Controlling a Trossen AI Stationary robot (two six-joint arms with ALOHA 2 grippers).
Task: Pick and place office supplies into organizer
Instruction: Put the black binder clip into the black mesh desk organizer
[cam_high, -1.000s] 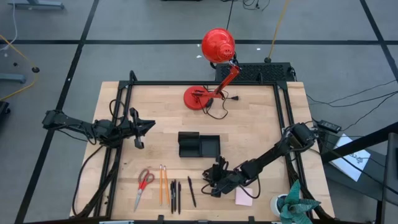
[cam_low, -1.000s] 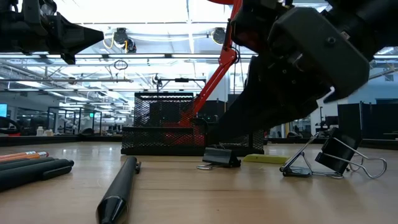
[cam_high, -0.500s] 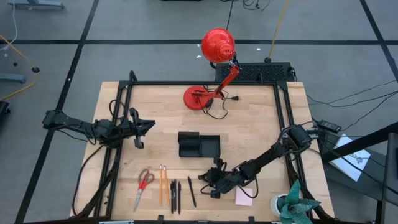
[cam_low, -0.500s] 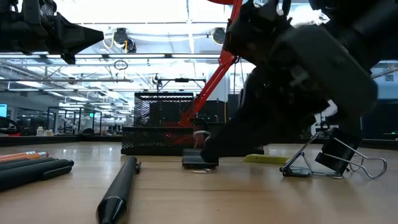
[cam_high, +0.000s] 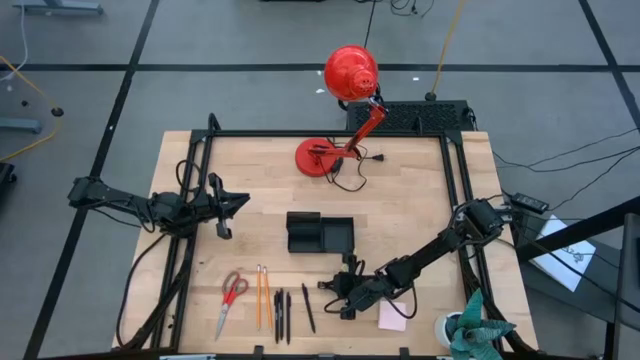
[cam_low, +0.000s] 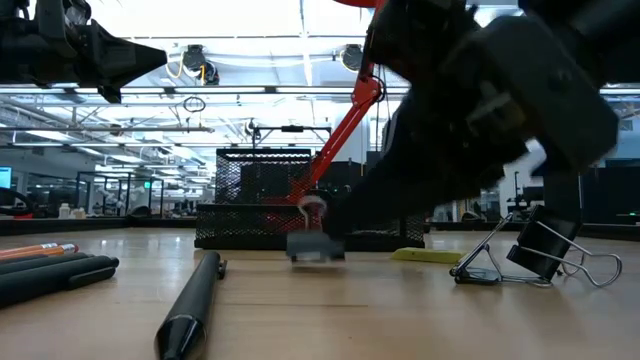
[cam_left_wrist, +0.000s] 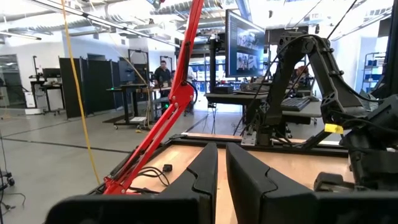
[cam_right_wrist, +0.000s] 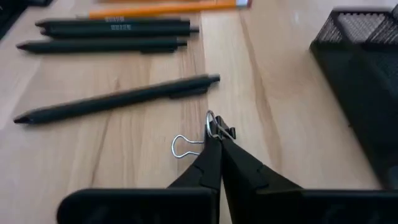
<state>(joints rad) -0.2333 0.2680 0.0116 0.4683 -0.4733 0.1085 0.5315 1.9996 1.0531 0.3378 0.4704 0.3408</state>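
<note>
My right gripper (cam_right_wrist: 216, 142) is low over the table's near middle (cam_high: 345, 290), shut on a small black clip (cam_low: 315, 247). Left of it lie a black pen (cam_right_wrist: 118, 98), three more pens (cam_high: 281, 316), orange pencils (cam_high: 262, 296) and red-handled scissors (cam_high: 232, 298), all flat on the wood. A pink sticky-note pad (cam_high: 392, 317) lies right of the gripper. The black organizer (cam_high: 320, 233) stands just beyond it. My left gripper (cam_high: 240, 203) hovers slightly open at the table's left, clear of everything. My right gripper pinches the clip between its two fingertips at one wire handle (cam_right_wrist: 211, 122), close to the black body (cam_right_wrist: 229, 132). The fingers slant down from the table's right. The other wire handle (cam_right_wrist: 183, 146) sticks out sideways. I cannot tell whether the clip is clear of the wood.
A red desk lamp (cam_high: 345, 110) stands at the far middle, its base (cam_high: 318, 158) on the table. A larger binder clip (cam_low: 545, 250) and a yellow-green piece (cam_low: 425, 255) lie right of the held clip. A plant (cam_high: 470, 330) sits at the near right corner.
My right gripper has shut on the small clip's wire handle. The clip has shifted toward the table's left and its handle now stands upright.
</note>
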